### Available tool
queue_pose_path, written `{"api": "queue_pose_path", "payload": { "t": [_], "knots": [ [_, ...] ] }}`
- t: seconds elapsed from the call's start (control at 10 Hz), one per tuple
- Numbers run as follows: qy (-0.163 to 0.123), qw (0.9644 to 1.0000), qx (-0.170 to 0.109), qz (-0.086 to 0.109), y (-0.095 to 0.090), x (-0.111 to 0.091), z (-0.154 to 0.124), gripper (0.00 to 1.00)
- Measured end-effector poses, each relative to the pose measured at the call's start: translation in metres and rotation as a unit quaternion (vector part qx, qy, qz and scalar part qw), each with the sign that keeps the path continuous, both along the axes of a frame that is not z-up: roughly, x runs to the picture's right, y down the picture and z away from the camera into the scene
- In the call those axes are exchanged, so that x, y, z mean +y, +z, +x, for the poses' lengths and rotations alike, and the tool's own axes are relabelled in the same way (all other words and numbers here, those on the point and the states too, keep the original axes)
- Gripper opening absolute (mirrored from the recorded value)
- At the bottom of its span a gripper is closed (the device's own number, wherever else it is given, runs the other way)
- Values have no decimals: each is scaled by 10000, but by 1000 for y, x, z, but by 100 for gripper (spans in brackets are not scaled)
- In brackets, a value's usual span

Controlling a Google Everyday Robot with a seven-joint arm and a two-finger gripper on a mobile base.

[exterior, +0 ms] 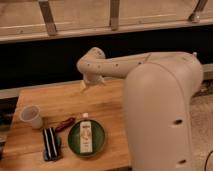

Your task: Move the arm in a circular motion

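The arm (150,85) is large, cream-white and tubular, with small dark screw holes. It fills the right side of the camera view. Its rounded elbow joint (92,60) reaches left over the back of the wooden table (107,105). Below that joint a short stub with a yellowish tip hangs over the table's back edge; this is where the gripper (86,85) sits, mostly hidden by the joint. It holds nothing that I can see.
On the table's left half stand a white cup (31,116), a black ridged object (50,142), a small red item (65,123) and a green plate (97,145) with a small bottle (87,135) lying on it. A dark wall with a railing runs behind.
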State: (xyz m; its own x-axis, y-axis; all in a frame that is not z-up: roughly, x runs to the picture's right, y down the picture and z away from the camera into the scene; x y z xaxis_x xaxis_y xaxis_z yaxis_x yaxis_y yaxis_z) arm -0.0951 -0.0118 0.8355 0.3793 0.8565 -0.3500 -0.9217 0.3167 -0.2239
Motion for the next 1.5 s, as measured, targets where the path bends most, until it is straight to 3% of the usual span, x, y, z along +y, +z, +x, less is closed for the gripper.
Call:
{"api": "queue_pose_path", "payload": {
  "t": [0.1,0.4,0.7,0.9,1.1,1.5],
  "knots": [
    [-164,9997,-162,-5,-3,-1,-22,80],
    [-482,9971,-584,-121,-34,16,-79,80],
    [-531,9959,-680,-285,-64,37,-84,80],
    [-443,9960,-628,-457,-86,59,-63,80],
    [-277,9966,-472,-610,-106,84,-25,80],
    [268,9955,112,-899,-133,126,61,80]
  ]
}}
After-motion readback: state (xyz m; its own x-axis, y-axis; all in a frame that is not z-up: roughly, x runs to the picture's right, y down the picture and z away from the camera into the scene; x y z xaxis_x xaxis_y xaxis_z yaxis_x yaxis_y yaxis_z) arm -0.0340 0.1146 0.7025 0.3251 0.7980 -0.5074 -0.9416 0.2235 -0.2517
